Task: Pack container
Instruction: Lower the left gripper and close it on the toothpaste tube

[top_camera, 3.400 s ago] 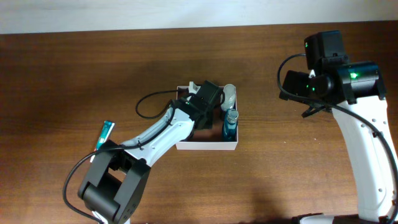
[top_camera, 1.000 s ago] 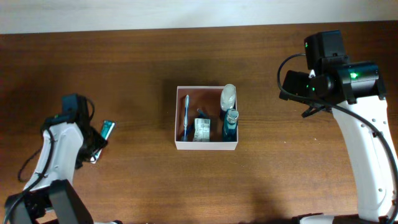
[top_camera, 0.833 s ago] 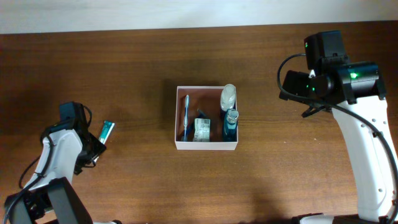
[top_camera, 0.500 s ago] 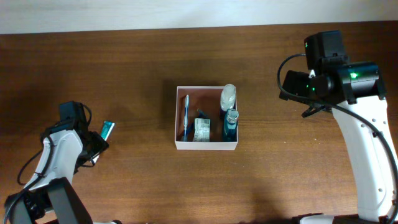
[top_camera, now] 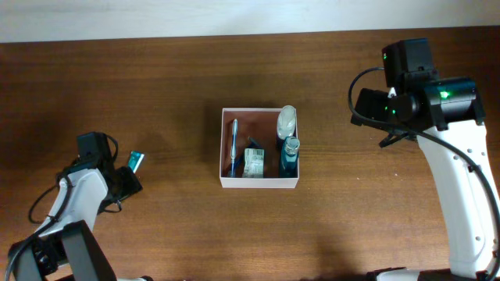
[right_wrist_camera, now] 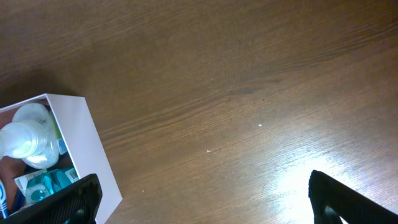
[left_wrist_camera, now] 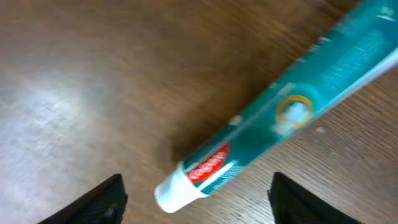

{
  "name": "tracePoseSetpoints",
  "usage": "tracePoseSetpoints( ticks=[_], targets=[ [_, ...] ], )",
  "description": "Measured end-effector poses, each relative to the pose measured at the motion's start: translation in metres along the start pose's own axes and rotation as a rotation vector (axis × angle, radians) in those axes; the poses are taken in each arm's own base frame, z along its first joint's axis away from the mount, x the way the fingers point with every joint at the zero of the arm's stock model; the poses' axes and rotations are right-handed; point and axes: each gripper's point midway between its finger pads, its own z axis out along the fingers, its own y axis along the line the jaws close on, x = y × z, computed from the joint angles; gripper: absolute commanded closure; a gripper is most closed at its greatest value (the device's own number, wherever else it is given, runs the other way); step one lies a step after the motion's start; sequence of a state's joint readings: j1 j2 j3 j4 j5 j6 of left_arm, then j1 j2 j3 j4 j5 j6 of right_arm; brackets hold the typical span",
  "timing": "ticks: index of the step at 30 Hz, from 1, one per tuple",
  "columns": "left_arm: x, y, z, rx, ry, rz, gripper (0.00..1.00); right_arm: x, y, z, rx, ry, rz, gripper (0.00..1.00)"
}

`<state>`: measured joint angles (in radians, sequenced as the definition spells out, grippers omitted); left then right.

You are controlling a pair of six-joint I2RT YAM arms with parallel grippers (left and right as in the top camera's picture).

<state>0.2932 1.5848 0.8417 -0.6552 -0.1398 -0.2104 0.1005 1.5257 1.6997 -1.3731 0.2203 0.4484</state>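
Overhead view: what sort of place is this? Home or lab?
Probably a robot lab bench set up for a packing trial, not a home: a bare wooden table, a left arm and right arm at it, and a white container of toiletries, with a toothpaste tube outside.

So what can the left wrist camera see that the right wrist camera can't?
Only the left wrist camera shows the teal toothpaste tube lying on the table, its white cap between the fingers of the open left tool. Only the right wrist camera shows a corner of the container with a white bottle inside, off to one side of the open right tool. Both show brown wooden table and their own tool's dark fingertips at the bottom edge.
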Motion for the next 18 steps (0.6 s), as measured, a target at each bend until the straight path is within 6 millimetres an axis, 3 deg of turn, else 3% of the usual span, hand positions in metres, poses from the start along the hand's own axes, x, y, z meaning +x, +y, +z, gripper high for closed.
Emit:
tracePoseSetpoints(
  ticks=[11, 18],
  targets=[
    [0.001, -0.025, -0.002, 0.145, 0.001, 0.179, 0.51, 0.000, 0.000, 0.000, 0.000, -0.001, -0.001, 0.02],
    [-0.002, -0.030, -0.002, 0.174, -0.020, 0.225, 0.55, 0.000, 0.000, 0.000, 0.000, -0.001, 0.000, 0.02]
  ],
)
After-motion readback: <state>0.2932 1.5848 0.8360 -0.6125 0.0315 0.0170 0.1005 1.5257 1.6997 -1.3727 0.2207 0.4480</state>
